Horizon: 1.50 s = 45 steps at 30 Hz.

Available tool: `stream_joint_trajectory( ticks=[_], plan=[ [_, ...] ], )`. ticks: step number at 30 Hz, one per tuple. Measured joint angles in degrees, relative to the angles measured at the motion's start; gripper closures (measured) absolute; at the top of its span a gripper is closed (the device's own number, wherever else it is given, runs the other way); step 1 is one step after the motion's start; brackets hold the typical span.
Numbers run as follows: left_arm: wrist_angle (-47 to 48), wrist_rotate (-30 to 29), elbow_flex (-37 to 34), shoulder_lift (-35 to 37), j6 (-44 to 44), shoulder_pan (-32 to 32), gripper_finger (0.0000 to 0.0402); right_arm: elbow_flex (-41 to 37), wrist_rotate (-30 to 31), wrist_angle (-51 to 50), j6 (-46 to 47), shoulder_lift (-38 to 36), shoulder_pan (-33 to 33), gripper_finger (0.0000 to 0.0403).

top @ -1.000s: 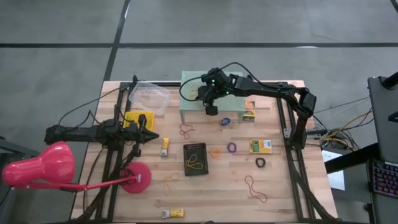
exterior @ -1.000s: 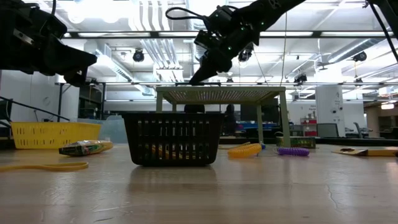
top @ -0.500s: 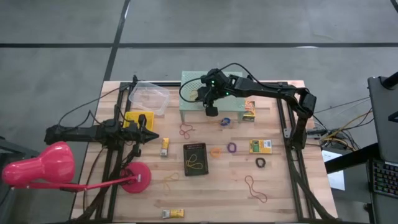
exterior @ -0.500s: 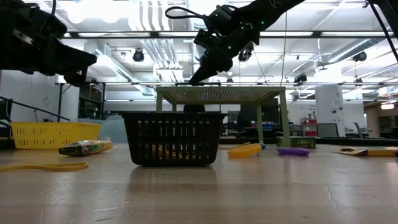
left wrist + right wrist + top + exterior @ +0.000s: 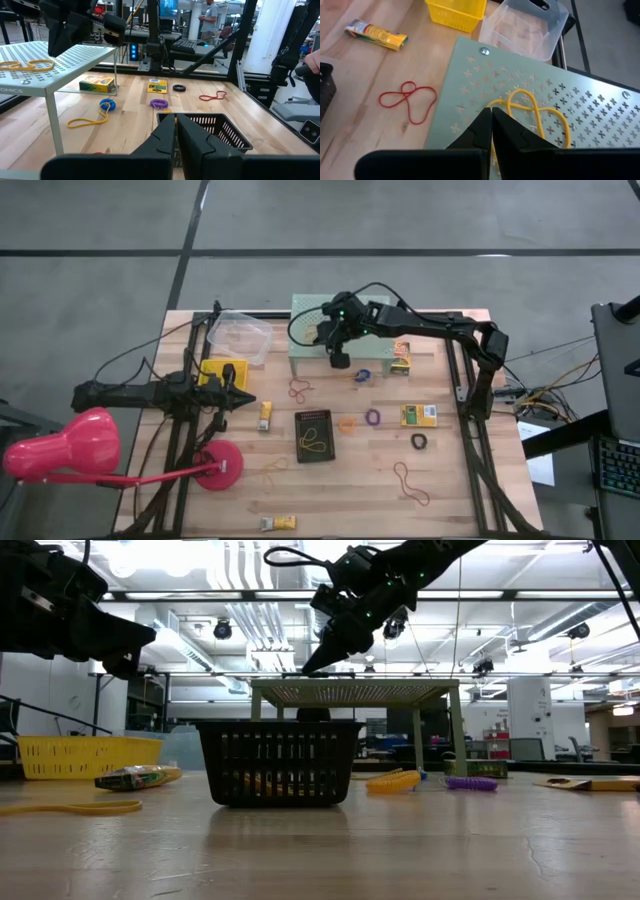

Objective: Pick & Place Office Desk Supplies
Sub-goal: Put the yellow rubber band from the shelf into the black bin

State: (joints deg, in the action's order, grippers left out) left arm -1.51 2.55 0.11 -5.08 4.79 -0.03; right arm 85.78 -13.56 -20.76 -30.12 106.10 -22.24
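1. My right gripper [image 5: 491, 131], fingers pressed together, hangs over the mint-green perforated stand [image 5: 310, 355]. Its tips sit at the yellow rubber band [image 5: 532, 112] lying on the stand's top; whether they pinch it I cannot tell.
2. Risk, as I judge it: if the band is not truly pinched, lifting leaves it on the stand; if a loop is caught, it may stretch and snap off towards the clear tub [image 5: 240, 336].
3. My left gripper [image 5: 176, 131], fingers pressed together on nothing, waits well to the stand's left, near the yellow basket [image 5: 216, 373].
4. Count from above: one stand, one black mesh basket [image 5: 314, 435] holding a yellow band, one pink desk lamp [image 5: 70, 446].
5. In front of the stand I count two red bands [image 5: 300, 389], one purple, one orange, one blue ring, one black ring [image 5: 419, 441] and several printed boxes [image 5: 418, 415].
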Motion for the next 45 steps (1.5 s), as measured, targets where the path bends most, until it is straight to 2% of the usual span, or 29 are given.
stream_joint_trajectory(
  ticks=[5,15,19,24,36,45],
  plan=[
    [-0.01,0.00,0.01,-0.02,0.01,0.00,0.0378,0.02,0.02,0.25,-1.84,0.00,0.26,0.0378],
    [0.00,0.00,0.01,-0.02,-0.01,0.00,0.0378,0.04,0.04,2.75,-1.75,-0.02,0.24,0.0290],
    [0.00,0.00,0.01,-0.02,0.00,0.00,0.0378,0.04,0.04,3.99,-0.37,-0.02,0.22,0.0267],
    [0.01,0.00,-0.01,0.00,-0.01,0.00,0.0378,-0.34,0.08,5.56,-0.35,-0.04,0.15,0.0263],
    [-0.01,0.00,0.01,-0.02,-0.01,0.01,0.0378,-0.94,0.22,8.29,-0.02,2.85,-1.46,0.0280],
    [0.01,0.00,0.00,-0.02,-0.01,0.00,0.0378,-0.61,-0.44,10.24,0.35,5.43,-2.14,0.0271]
  ],
)
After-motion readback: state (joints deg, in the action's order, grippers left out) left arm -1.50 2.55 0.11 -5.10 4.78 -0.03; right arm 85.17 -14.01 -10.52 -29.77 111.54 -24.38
